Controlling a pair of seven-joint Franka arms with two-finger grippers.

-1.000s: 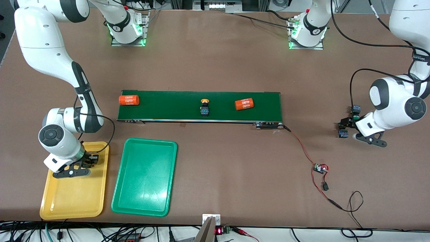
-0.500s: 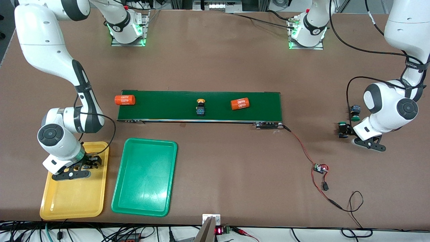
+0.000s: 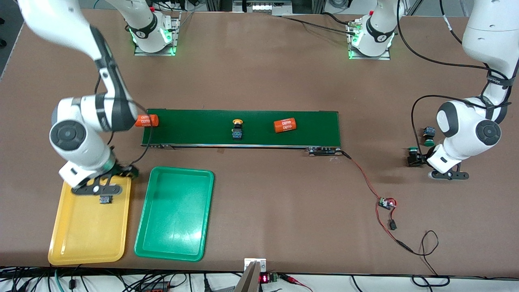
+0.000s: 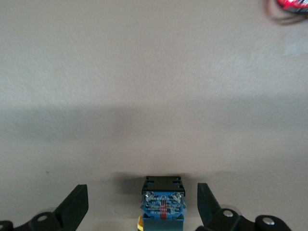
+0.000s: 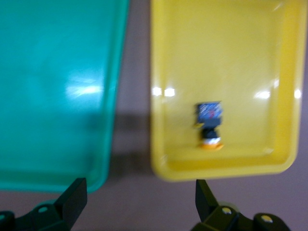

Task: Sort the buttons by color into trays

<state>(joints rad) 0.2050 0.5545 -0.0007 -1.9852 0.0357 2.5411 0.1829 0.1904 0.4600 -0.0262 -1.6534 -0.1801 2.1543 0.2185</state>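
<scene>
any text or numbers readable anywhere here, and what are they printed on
"4680" in white, printed twice, on the orange cylinder lying on the dark green conveyor belt.
White print on the second orange cylinder at the belt's end toward the right arm: "4680", printed twice.
Red digits on the small display at the table's near edge: unreadable.

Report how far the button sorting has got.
Done: one yellow-capped button lies in the yellow plastic tray; the open right gripper is above it. In hand: nothing; the open left gripper straddles a button. Left: yellow-capped button on the belt, two green-capped buttons; green plastic tray holds none.
</scene>
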